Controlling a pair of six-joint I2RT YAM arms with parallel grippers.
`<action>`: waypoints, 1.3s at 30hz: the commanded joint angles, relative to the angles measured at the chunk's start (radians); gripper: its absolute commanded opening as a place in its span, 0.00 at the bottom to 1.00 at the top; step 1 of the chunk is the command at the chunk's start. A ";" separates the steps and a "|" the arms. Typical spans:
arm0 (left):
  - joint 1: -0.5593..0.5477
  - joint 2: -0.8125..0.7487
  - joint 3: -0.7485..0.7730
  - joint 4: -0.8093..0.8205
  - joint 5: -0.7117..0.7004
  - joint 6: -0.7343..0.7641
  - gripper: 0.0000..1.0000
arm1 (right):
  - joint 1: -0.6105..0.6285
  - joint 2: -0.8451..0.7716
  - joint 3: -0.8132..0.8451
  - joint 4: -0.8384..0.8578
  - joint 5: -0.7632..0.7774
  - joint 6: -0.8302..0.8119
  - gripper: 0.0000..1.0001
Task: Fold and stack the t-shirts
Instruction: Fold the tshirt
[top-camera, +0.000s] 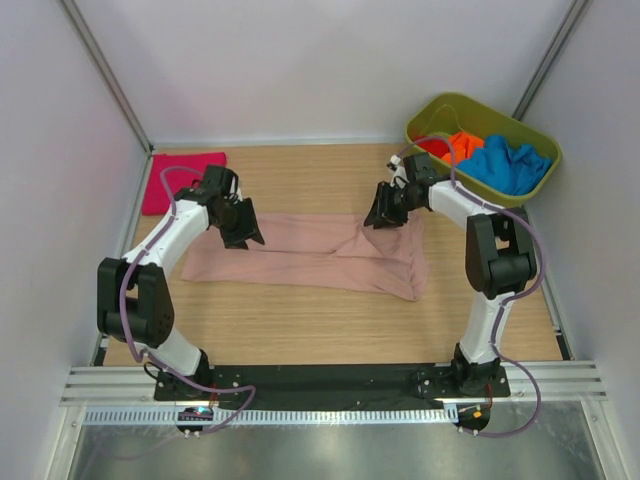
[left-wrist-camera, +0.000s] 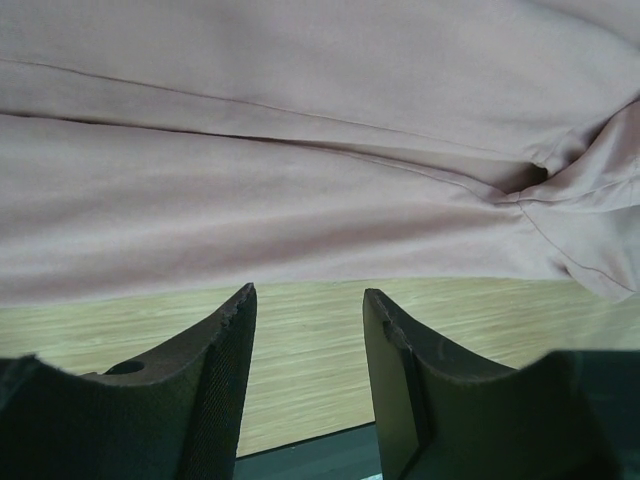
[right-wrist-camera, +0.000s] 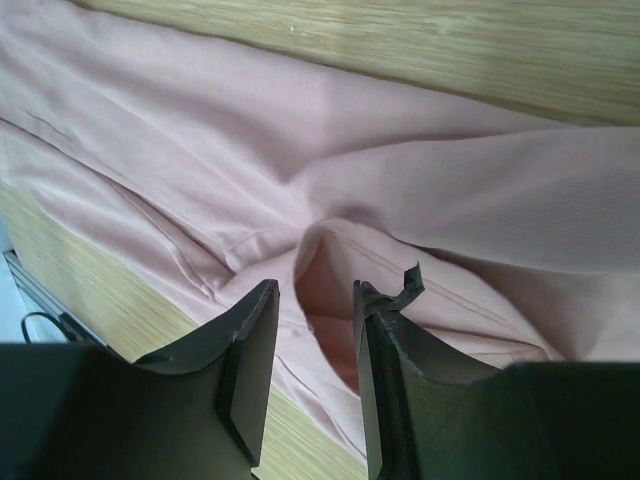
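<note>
The left claw (left-wrist-camera: 305, 292) is held open, with nothing between its jaws, near the left end of the pink t-shirt (top-camera: 310, 255), which is spread across the middle of the desk (top-camera: 300, 320). The right claw (right-wrist-camera: 318, 287) is likewise parted over a raised fold at the shirt's right end; whether cloth is touched cannot be told. A magenta t-shirt (top-camera: 180, 182) is laid at the far left. Red (top-camera: 432, 147), orange (top-camera: 463, 145) and blue (top-camera: 505, 165) t-shirts are heaped in the green tub (top-camera: 440, 103).

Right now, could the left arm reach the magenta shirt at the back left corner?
Probably yes. The magenta shirt lies flat close to the left gripper, with only bare table between them, and the jaws stand open and empty.
</note>
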 joint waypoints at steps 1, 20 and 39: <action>-0.003 -0.030 0.013 0.027 0.050 0.029 0.49 | -0.001 -0.047 0.003 -0.025 -0.057 -0.086 0.43; -0.003 -0.006 0.027 0.021 0.093 0.039 0.49 | 0.005 -0.038 -0.058 -0.008 -0.129 -0.072 0.38; -0.003 0.001 0.036 0.007 0.074 0.036 0.49 | 0.016 -0.067 -0.078 0.002 -0.167 -0.112 0.01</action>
